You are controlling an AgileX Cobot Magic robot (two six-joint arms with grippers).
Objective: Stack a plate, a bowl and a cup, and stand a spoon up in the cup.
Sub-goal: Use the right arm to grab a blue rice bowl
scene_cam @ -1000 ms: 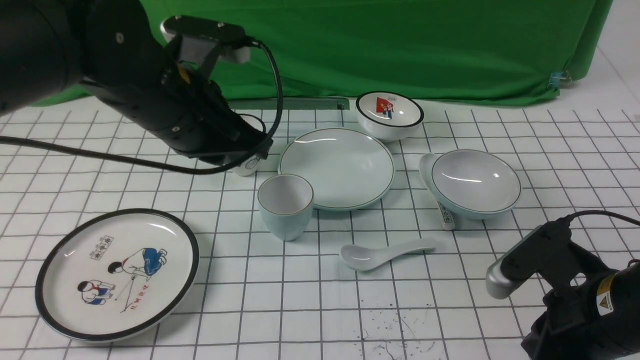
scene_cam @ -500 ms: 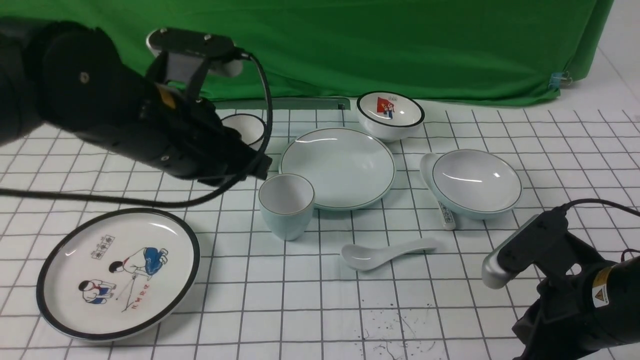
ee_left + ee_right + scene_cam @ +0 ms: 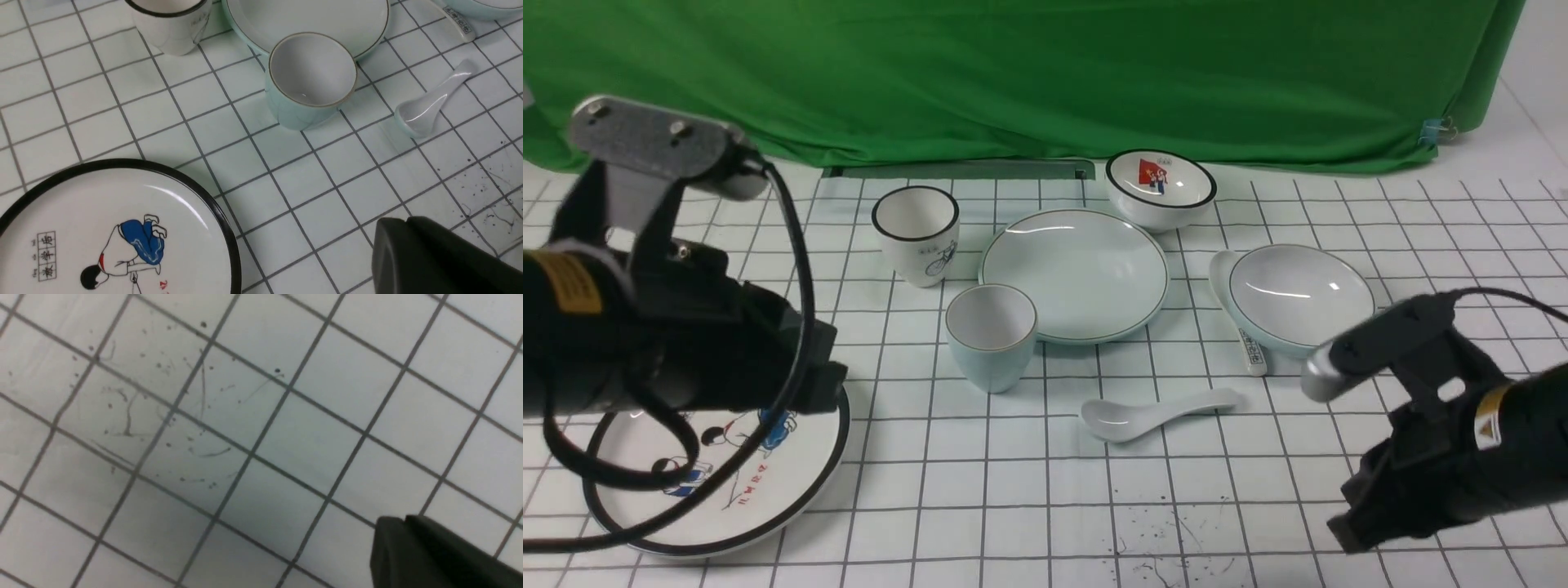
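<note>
Evidently nothing is stacked yet: plate [image 3: 1074,273], bowl [image 3: 1298,296], cup [image 3: 990,335] and spoon [image 3: 1152,412] sit separately on the worktop [image 3: 1013,490], cup just beside the plate, while left jaws look pressed shut on nothing and right jaws slightly open and empty, parked at the near edge, I judge to leave them unobstructed.

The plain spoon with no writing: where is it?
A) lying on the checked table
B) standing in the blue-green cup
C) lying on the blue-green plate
A: the plain spoon lies flat on the checked table, in front of the plate and beside, not in, the cup.
</note>
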